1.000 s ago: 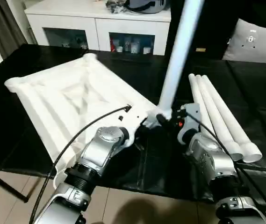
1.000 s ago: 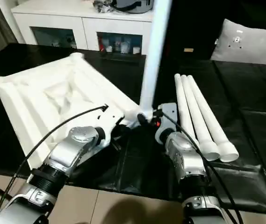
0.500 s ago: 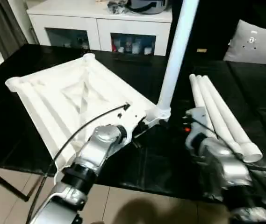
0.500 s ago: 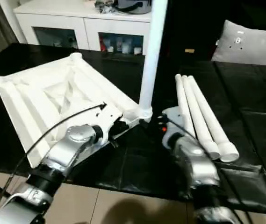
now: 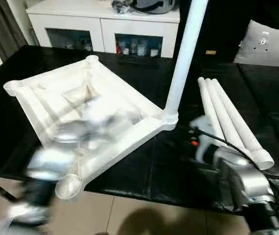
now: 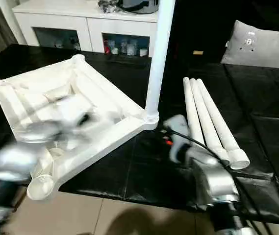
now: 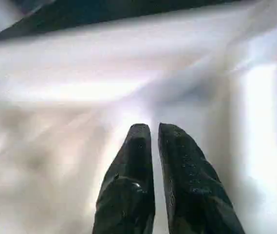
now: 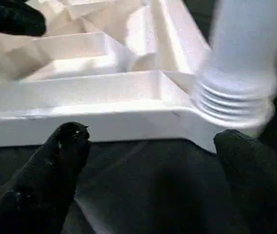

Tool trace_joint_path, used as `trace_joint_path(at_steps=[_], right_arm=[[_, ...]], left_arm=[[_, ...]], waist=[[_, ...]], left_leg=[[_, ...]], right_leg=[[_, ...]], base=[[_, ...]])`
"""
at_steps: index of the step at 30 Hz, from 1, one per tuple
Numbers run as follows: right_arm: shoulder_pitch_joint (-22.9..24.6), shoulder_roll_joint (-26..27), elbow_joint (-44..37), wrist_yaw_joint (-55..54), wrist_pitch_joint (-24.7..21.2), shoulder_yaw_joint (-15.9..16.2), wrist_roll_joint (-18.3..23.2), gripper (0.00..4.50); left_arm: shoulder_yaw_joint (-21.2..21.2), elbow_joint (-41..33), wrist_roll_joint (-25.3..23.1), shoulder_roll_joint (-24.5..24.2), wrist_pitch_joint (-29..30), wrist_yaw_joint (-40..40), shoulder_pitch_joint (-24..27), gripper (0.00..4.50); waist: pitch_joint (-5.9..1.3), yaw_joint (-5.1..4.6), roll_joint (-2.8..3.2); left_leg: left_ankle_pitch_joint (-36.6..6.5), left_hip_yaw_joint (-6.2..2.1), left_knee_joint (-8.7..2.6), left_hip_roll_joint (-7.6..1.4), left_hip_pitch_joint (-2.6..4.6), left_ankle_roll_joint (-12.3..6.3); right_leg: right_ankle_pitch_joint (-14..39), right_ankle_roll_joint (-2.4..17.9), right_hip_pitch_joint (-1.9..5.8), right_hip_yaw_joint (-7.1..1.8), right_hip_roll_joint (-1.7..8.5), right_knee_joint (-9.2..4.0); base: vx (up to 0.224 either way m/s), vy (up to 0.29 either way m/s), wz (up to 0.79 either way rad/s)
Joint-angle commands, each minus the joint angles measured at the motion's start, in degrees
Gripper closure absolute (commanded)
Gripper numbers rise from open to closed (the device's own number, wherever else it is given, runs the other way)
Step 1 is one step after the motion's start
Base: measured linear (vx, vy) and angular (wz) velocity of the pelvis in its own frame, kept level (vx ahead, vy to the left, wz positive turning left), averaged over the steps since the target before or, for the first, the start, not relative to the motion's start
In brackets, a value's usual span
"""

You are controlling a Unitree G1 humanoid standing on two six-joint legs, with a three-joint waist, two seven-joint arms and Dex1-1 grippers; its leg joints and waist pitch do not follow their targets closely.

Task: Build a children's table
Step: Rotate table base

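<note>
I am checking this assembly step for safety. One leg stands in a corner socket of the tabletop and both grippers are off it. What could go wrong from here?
1. The standing leg shows bare thread above its socket in the right wrist view, so it may not be fully seated and could lean or tip.
2. The tabletop has its near corner past the table edge; a bump from the left arm could slide it off.
3. The three loose legs are round and could roll.

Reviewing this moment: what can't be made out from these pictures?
- Left arm: motion-blurred in both eye views, its outline lost over the table top.
- Upright leg: upper end cut off by the eye views' top edge.
- How deep that leg sits in its corner socket: threads show in the right wrist view, the rest is hidden.
- Cabinet contents: too small behind the glass.
</note>
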State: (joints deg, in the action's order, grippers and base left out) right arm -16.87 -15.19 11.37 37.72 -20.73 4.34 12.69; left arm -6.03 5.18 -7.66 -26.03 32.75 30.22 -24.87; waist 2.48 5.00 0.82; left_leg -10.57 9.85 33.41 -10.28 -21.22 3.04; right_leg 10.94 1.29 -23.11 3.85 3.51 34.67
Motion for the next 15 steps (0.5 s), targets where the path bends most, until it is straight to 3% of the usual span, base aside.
trace_joint_path(at_steps=[1, 6, 9, 11, 13, 15], right_arm=[[-0.7, 0.2, -0.7, 0.0, -0.5, 0.6, -0.6, 0.0], [-0.5, 0.6, -1.4, 2.0, -2.3, 1.6, 1.1, 0.0], [-0.8, 0.3, -1.6, 2.2, -3.8, 2.5, 0.8, 0.0], [-0.6, 0.7, -1.7, 1.4, -3.1, 2.5, 0.4, 0.0], [-0.9, 1.8, -2.4, 1.0, -5.7, 1.4, 2.4, 0.0], [-1.0, 1.4, -2.5, 1.2, -6.1, 1.9, 1.8, 0.0]], left_arm=[[2.5, -0.7, -2.2, -2.7, 2.2, -1.5, 0.4, 4.42], [5.6, -0.6, -3.8, -9.7, 6.2, -1.7, 2.7, 4.46], [4.5, -2.8, -2.9, -12.7, 8.6, 2.4, 5.1, 4.46], [3.5, -3.8, -2.0, -13.0, 9.5, 4.1, 6.0, 4.46], [2.3, -4.8, -1.3, -13.2, 10.4, 5.5, 6.7, 4.46], [1.7, -5.2, -1.1, -13.5, 11.3, 6.1, 6.9, 4.46]], waist=[[-3.07, 0.25, -0.01], [-3.03, 0.51, 0.34], [-3.02, 0.77, 0.56], [-2.93, 0.85, 0.56], [-2.86, 1.0, 0.5], [-2.92, 1.13, 0.52]], left_leg=[[-11.2, -1.15, -3.94, -2.69, 0.65, -1.62], [-11.3, -1.18, -4.08, -2.84, 0.88, -1.03], [-12.1, -1.26, -4.25, -2.88, 0.86, -0.37], [-12.7, -1.2, -4.27, -2.88, 0.95, 0.01], [-13.6, -1.22, -4.4, -2.8, 0.97, 0.21], [-13.5, -1.28, -4.4, -2.82, 0.88, 0.42]], right_leg=[[13.1, 9.0, 2.61, -2.76, 4.4, -4.29], [10.8, 9.8, 2.42, -2.89, 4.4, -4.1], [10.7, 10.0, 2.46, -2.96, 4.53, -3.97], [11.3, 10.0, 2.37, -3.05, 4.66, -4.17], [12.5, 9.9, 2.4, -3.15, 4.71, -4.27], [12.4, 9.6, 2.48, -3.12, 4.69, -4.23]], base=[[0.0, 0.0, 0.0], [0.0, 0.0, 0.0], [0.0, 0.0, 0.0], [0.0, 0.0, 0.0], [0.0, 0.0, 0.0], [0.0, 0.0, 0.0]])
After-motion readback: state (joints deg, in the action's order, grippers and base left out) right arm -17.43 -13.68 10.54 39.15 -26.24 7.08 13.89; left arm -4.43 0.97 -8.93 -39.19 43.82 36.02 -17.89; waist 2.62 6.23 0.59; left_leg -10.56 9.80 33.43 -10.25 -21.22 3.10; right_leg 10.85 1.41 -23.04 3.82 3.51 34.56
